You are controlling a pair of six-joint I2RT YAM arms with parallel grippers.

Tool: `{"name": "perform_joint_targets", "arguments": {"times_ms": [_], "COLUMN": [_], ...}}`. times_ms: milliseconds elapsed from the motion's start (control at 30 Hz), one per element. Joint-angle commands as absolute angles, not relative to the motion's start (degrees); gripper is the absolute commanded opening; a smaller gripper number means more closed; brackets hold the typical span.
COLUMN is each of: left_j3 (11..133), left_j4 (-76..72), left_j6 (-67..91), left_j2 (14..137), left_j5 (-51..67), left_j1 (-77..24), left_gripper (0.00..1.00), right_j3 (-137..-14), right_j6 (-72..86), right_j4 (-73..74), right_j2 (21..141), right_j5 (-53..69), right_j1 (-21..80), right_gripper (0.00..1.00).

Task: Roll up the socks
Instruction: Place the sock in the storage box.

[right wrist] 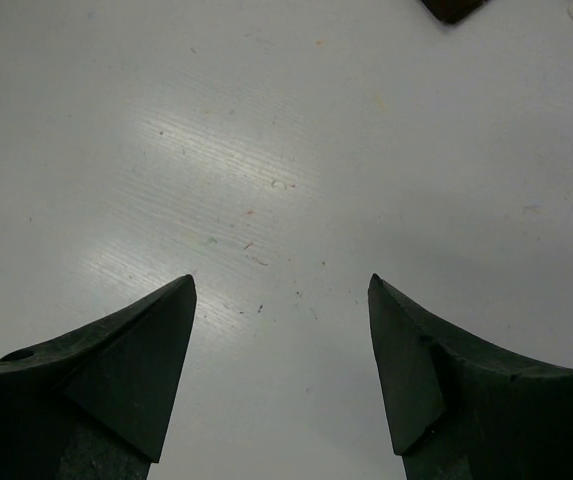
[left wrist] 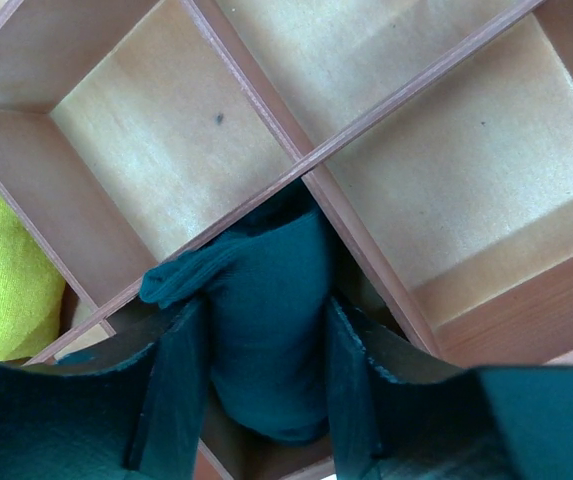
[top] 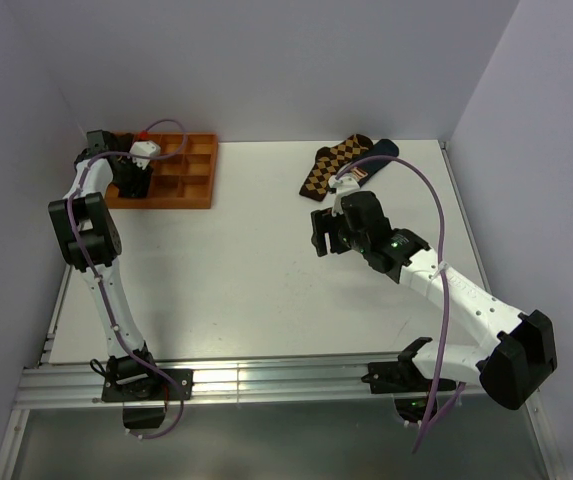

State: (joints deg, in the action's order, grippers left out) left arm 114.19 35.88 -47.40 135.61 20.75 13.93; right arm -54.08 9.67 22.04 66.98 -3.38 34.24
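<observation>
A rolled dark teal sock bundle (left wrist: 271,270) sits between my left gripper's (left wrist: 266,350) two fingers, low in a compartment of the wooden divider tray (left wrist: 296,175). The fingers press on both its sides, and a loose cuff end sticks out to the left. In the top view the left gripper (top: 132,172) is over the tray's (top: 188,170) left end and hides the bundle. My right gripper (top: 323,232) is open and empty, its fingers spread above the bare white table (right wrist: 286,180).
A yellow-green bundle (left wrist: 1,270) fills the compartment to the left. A brown-and-orange diamond-patterned sock (top: 332,165) and a dark sock (top: 380,153) lie at the back right, just beyond the right gripper. Walls close in the table's back and sides.
</observation>
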Motion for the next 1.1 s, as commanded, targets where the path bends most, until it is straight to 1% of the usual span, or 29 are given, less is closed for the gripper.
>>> {"name": "perform_joint_targets", "arguments": {"times_ms": [0, 167, 267, 333, 567, 800, 1067], "left_j3": [114.70, 115.40, 115.93, 116.02, 115.84, 114.26, 114.35], "left_j4": [38.50, 38.32, 38.58, 38.50, 38.41, 35.69, 34.37], "left_j6": [-47.73, -47.72, -47.72, -47.64, -47.81, -46.50, -44.74], "left_j2": [133.24, 131.49, 130.70, 130.17, 127.71, 125.69, 127.44], "left_j5": [20.74, 21.45, 21.71, 21.88, 22.32, 22.94, 24.70], "left_j1": [14.15, 14.15, 14.15, 14.15, 14.15, 14.32, 14.59], "left_gripper": [0.50, 0.54, 0.55, 0.58, 0.62, 0.61, 0.60], "right_j3": [-56.34, -56.43, -56.43, -56.34, -56.69, -56.87, -56.51], "right_j6": [8.96, 8.88, 8.88, 8.88, 8.70, 8.61, 8.88], "right_j4": [21.80, 21.80, 21.71, 21.62, 21.53, 21.71, 21.71], "right_j2": [66.88, 66.88, 67.15, 67.41, 67.67, 67.41, 67.50], "right_j5": [-2.72, -2.64, -2.29, -2.11, -1.58, -1.23, -0.88], "right_j1": [33.84, 33.93, 33.92, 33.93, 33.93, 33.93, 33.93], "right_gripper": [0.76, 0.76, 0.76, 0.76, 0.75, 0.75, 0.74]}}
